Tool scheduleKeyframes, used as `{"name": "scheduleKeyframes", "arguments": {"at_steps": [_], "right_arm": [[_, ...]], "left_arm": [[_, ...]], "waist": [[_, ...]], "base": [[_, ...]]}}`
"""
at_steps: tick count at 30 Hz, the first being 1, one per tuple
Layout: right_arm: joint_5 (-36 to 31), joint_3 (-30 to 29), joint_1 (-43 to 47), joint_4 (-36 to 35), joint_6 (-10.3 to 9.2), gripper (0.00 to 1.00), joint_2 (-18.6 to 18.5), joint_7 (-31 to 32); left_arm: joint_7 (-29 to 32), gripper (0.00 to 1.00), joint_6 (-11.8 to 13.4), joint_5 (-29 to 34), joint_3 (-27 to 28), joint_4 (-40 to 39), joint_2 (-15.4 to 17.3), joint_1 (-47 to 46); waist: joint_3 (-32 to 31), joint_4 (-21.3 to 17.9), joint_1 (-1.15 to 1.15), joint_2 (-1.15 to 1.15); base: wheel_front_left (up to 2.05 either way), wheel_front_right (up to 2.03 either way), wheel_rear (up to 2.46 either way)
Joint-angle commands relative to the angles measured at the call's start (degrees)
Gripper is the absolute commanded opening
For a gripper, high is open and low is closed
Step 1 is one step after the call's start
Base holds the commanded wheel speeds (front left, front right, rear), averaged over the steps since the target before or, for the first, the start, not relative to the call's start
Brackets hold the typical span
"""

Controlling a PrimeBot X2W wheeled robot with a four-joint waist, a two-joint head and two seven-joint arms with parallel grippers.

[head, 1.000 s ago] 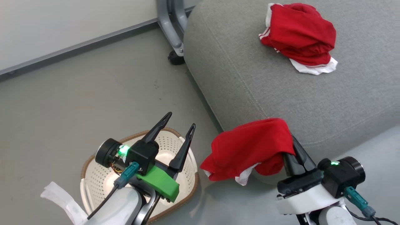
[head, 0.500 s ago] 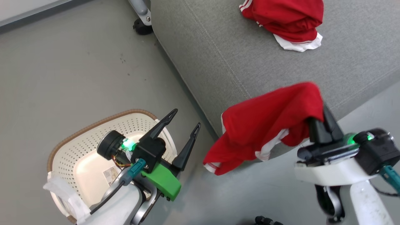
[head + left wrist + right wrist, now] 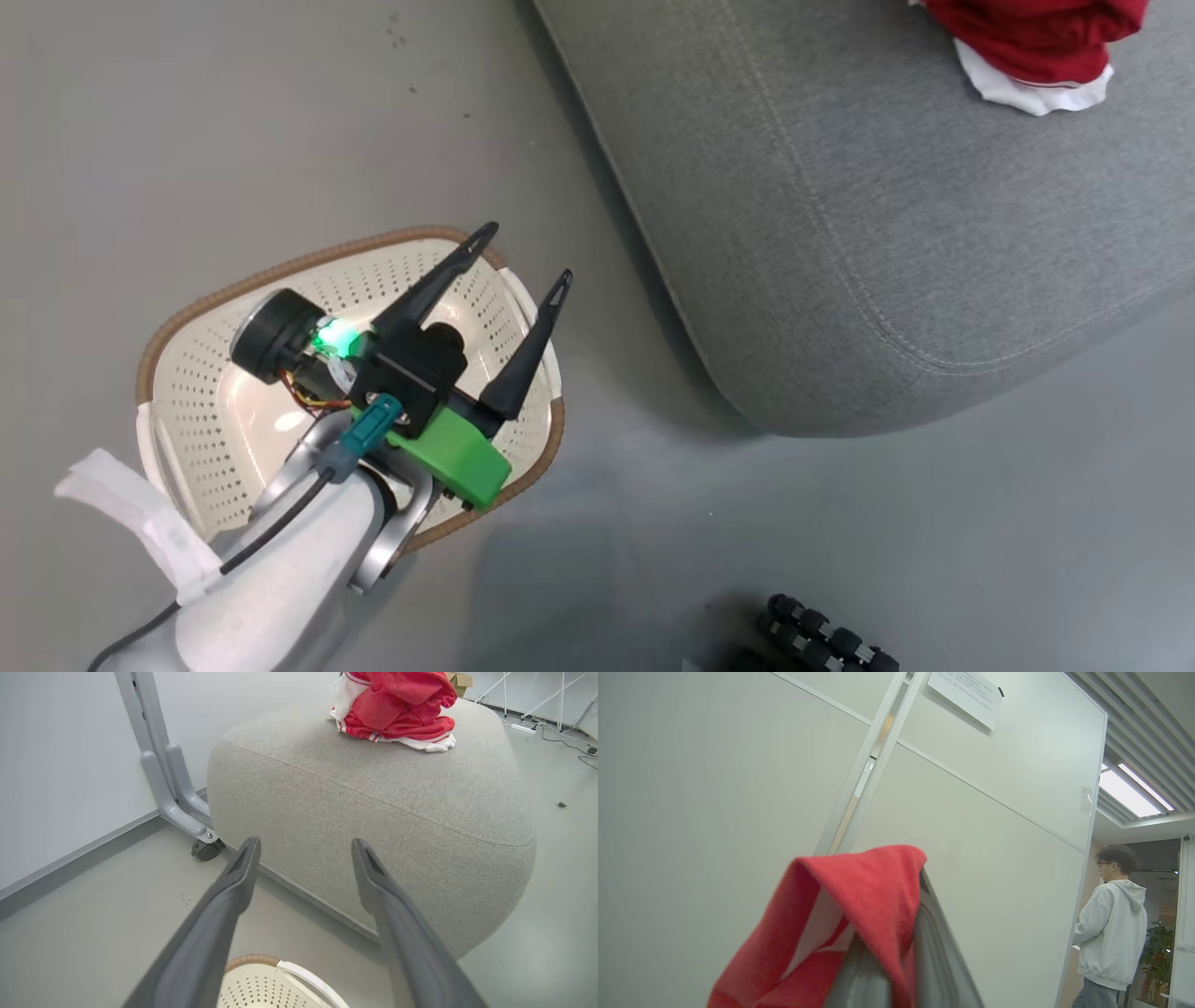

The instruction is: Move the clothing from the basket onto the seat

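On the grey floor point(image 3: 233, 121) stands the seat point(image 3: 887, 233), a broad light grey cushion with a stitched seam running round its rounded edge. Just beside its near corner, but apart from it, sits the basket point(image 3: 201, 392), cream and perforated, with a brown woven-look rim.

One red garment point(image 3: 1027, 37) with white trim lies bunched on top of the seat, toward its far side. In the left wrist view this garment point(image 3: 397, 709) sits beyond and to the right of the fingertips, well apart from them, with the seat's front face between.

The left tool point(image 3: 527, 251) hangs above the basket with its two dark fingers spread wide and nothing between them; its tips reach past the basket's rim toward the seat. In its own view the left tool point(image 3: 304, 843) frames the seat's side, with the basket's rim point(image 3: 252, 959) below.

The right tool point(image 3: 915, 891) is clenched on the second garment point(image 3: 859, 891), which is draped over its fingertips and hangs down to the left of them in that view. It points up at a pale wall panel point(image 3: 714, 788). A person point(image 3: 1111, 924) in a pale hooded top stands at that view's right edge.
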Motion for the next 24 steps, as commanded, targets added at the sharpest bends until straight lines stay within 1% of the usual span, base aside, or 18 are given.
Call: {"name": "scheduleKeyframes", "arguments": {"at_steps": [1, 2, 5, 8, 10, 15, 17, 22, 23, 24], "right_arm": [[0.6, -0.9, -3.7, 2.5, -0.08, 0.00, -2.3, -0.2], [0.9, -1.6, -6.8, 4.8, -0.08, 0.00, -4.0, -0.2], [0.6, -2.8, -11.9, 10.6, -0.08, 0.00, -7.0, -0.2], [-0.2, -4.4, -13.0, 15.3, -0.08, 0.00, -8.4, -0.2], [-0.7, -5.3, -11.4, 17.8, -0.08, 0.00, -9.1, -0.2], [-1.6, -8.9, -4.2, 22.3, -0.08, 0.00, -7.5, -0.2], [-2.0, -10.9, -0.3, 23.8, -0.08, 0.00, -6.2, -0.2], [-2.5, -15.3, 10.2, 25.5, -0.09, 0.00, -1.4, -0.2], [-2.5, -16.2, 12.1, 25.6, -0.08, 0.07, -0.1, -0.2], [-2.6, -16.9, 13.5, 25.5, -0.08, 0.44, 0.8, -0.2]], "left_arm": [[0.2, 1.00, 0.0, 0.7, 0.4, -0.5, 0.7, -1.5], [0.3, 1.00, -0.2, 1.0, 0.4, -0.7, 0.9, -1.9], [0.6, 1.00, 0.0, 1.2, 0.6, -1.2, 1.6, -2.4], [0.9, 1.00, 0.0, 1.4, 0.5, -1.7, 2.0, -3.0], [1.3, 1.00, -0.1, 1.6, 0.3, -2.1, 2.1, -3.2], [1.9, 1.00, 0.2, 1.7, 0.1, -2.5, 3.4, -2.8], [2.0, 1.00, 0.2, 1.6, -0.2, -2.6, 3.4, -2.4], [1.7, 1.00, 0.6, 1.4, -0.7, -2.3, 3.5, -1.1], [1.6, 1.00, 0.7, 1.6, -0.8, -2.2, 3.6, -0.9], [1.5, 1.00, 0.9, 2.0, -1.1, -2.1, 3.7, -0.7]], "waist": [[5.2, 4.0, -0.01, 0.00], [6.0, 4.5, -0.01, 0.00], [8.2, 5.1, -0.01, 0.00], [10.0, 5.4, -0.01, 0.00], [10.9, 5.6, -0.01, 0.00], [12.0, 5.4, -0.01, 0.00], [11.9, 5.4, -0.01, 0.00], [11.0, 5.3, -0.01, 0.00], [10.6, 5.2, -0.01, 0.00], [10.4, 5.2, -0.01, 0.00]], "base": [[0.00, 0.00, 0.00], [0.00, 0.00, 0.00], [0.00, 0.00, 0.00], [0.00, 0.00, 0.00], [0.00, 0.00, 0.00], [0.00, 0.00, 0.00], [0.00, 0.00, 0.00], [0.00, 0.00, 0.00], [0.00, 0.00, 0.00], [0.00, 0.00, 0.00]]}}
